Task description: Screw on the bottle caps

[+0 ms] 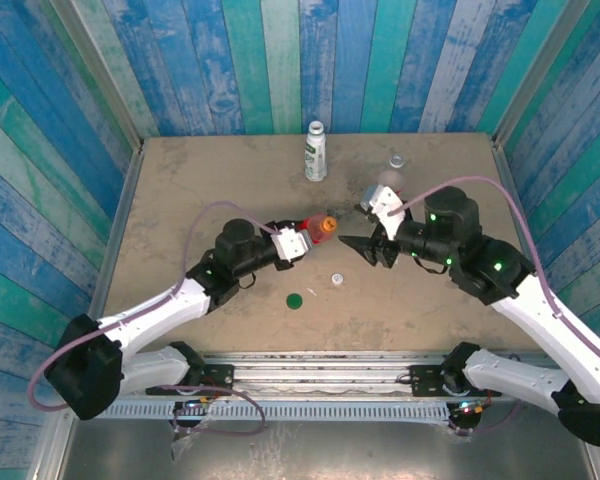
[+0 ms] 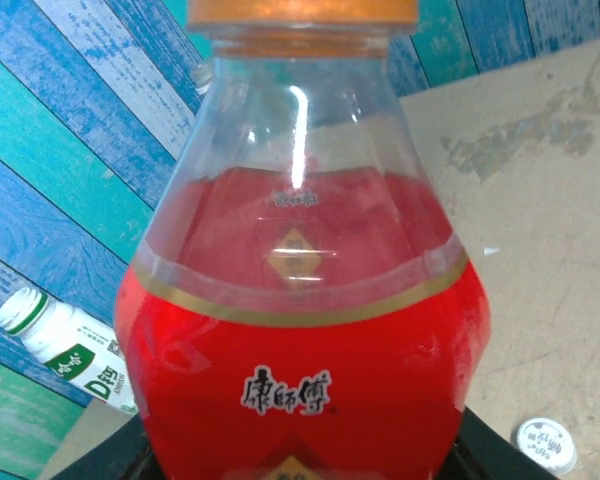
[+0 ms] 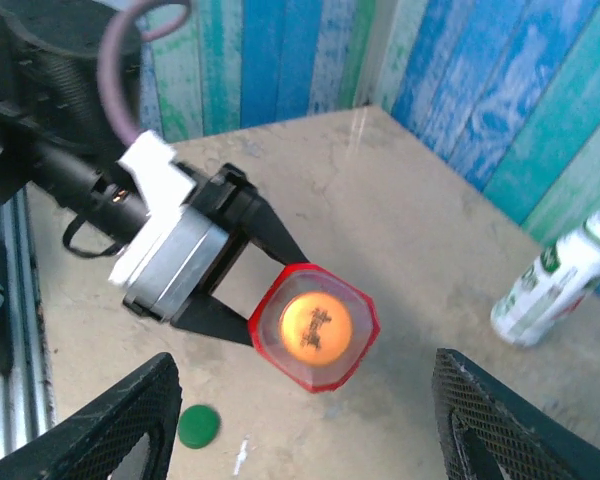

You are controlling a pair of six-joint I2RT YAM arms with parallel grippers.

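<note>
The clear red-labelled bottle (image 2: pixel 300 300) is clamped low on its body by the left gripper (image 1: pixel 310 234), near the middle of the counter (image 1: pixel 180 190). The orange cap (image 3: pixel 316 323) is seated on its neck. The right gripper (image 1: pixel 360 232) is held wide, just beside the cap but apart from it. The green cap (image 1: pixel 294 299) and the white cap (image 1: pixel 337 279) are laid flat on the counter nearby. The white bottle (image 1: pixel 316 152) is stood upright at the far edge.

clear bottle (image 1: pixel 321 227) blocking centre, open table (image 1: pixel 200 180) right

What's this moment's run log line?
left gripper: shut on red bottle | orange cap: on bottle | right gripper: open, off cap | green cap, white cap: loose on table
</note>
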